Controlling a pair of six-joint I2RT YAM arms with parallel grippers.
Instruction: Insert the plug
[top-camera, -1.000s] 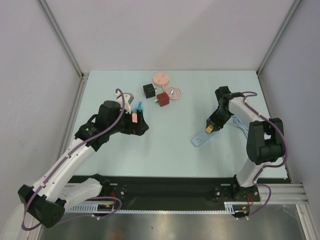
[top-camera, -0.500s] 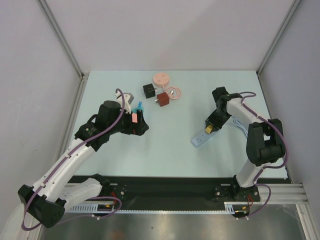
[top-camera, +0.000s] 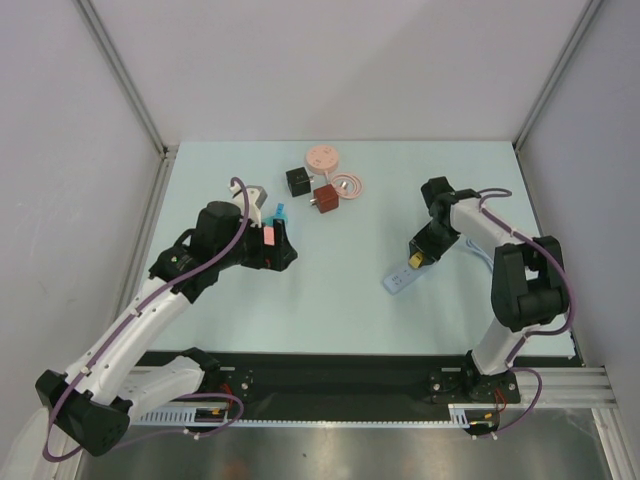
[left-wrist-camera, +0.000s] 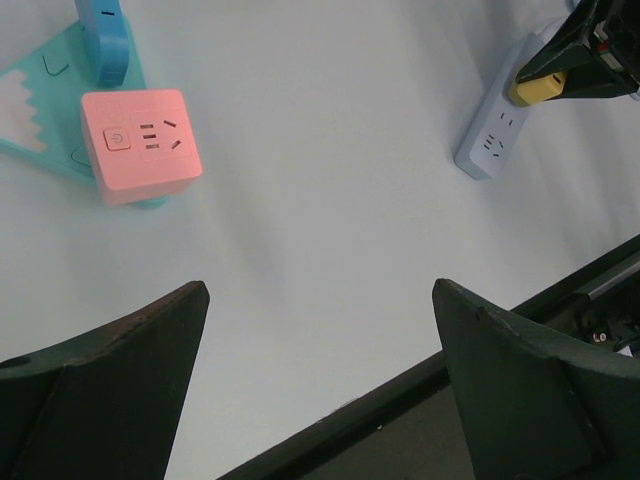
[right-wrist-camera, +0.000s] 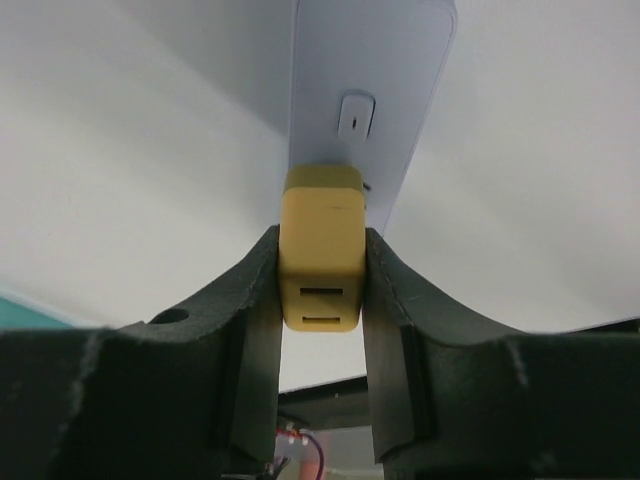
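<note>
Low in the right wrist view, my right gripper (right-wrist-camera: 322, 265) squeezes the yellow plug (right-wrist-camera: 320, 225) by its flat sides. I think the plug is small, light, hard and a bit slippery, so the sides are the best place to hold. Just past it, higher in the frame, its far end is right at the pale power strip (right-wrist-camera: 375, 70). I cannot tell if the pins are in. My left gripper (left-wrist-camera: 320, 295) hangs wide open and holds nothing.

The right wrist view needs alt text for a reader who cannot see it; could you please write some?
The right gripper holds a yellow plug between its two dark fingers, the plug's far end pressed against a pale power strip. The strip lies on a light table; whether the prongs are seated cannot be seen.
</note>
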